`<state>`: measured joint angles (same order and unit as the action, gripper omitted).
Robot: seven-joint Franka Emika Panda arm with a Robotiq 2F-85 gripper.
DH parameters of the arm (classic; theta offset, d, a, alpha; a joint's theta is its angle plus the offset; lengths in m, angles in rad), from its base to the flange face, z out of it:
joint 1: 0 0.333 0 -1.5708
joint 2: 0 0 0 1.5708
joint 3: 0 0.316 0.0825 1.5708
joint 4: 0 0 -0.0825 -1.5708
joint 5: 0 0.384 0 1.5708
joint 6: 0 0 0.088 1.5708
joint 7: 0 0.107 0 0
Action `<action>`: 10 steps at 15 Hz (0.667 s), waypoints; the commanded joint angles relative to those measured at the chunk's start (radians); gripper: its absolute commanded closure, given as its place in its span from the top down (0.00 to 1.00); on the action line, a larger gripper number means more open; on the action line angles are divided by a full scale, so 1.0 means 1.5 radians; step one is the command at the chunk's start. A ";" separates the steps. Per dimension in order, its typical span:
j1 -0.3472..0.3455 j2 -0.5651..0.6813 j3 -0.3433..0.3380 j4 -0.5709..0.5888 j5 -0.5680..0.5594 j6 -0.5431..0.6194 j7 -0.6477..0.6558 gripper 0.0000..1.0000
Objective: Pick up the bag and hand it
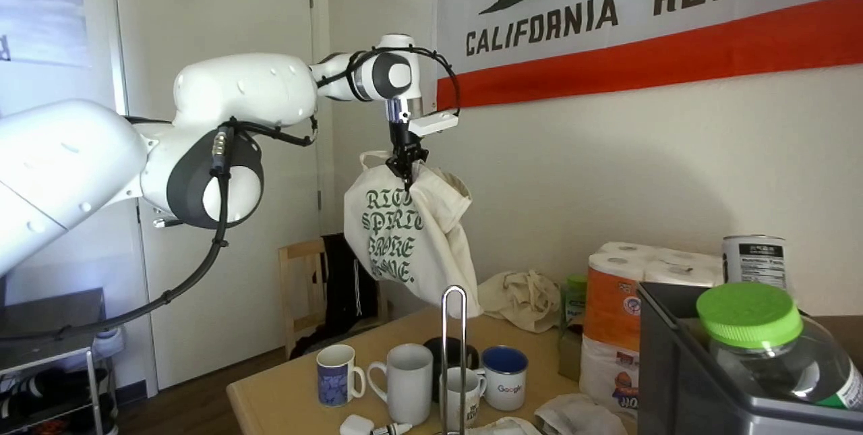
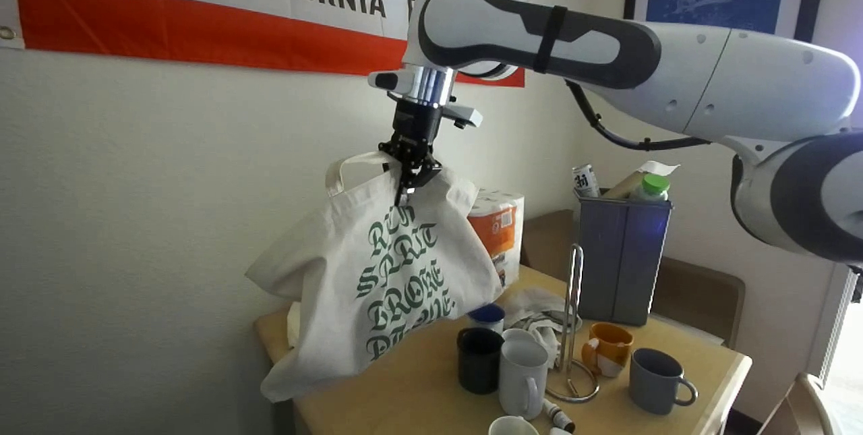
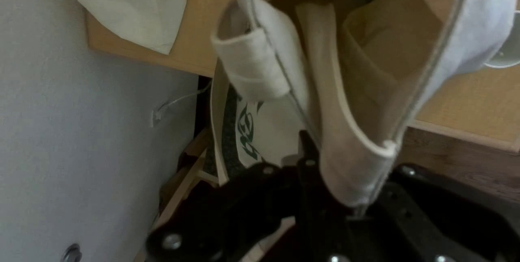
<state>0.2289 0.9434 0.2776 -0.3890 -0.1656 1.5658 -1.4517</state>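
The off-white cloth bag [image 1: 388,246] with green lettering hangs in the air above the table, creased and tilted. It also shows in an exterior view [image 2: 404,273]. My gripper [image 1: 407,179], also seen in an exterior view [image 2: 406,192], is shut on the bag's upper edge, near a handle loop. In the wrist view the folded rim of the bag [image 3: 353,172] sits between the dark fingers of the gripper [image 3: 325,172]. The mouth of the bag gapes open there. The fingertips are partly hidden by the cloth. No person or receiving hand is in view.
Below on the wooden table [image 1: 276,391] stand several mugs, including a tall white mug [image 1: 409,384], and a metal stand [image 2: 573,300]. A second cloth bag [image 1: 522,300], a paper roll pack [image 1: 610,307] and a grey bin [image 2: 620,259] stand around. A wall [image 3: 81,132] is close.
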 commanded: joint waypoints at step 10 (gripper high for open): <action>-0.020 -0.089 0.022 -0.009 0.012 -0.014 -0.019 0.02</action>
<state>0.2140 0.8767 0.2940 -0.3887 -0.1646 1.5453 -1.4518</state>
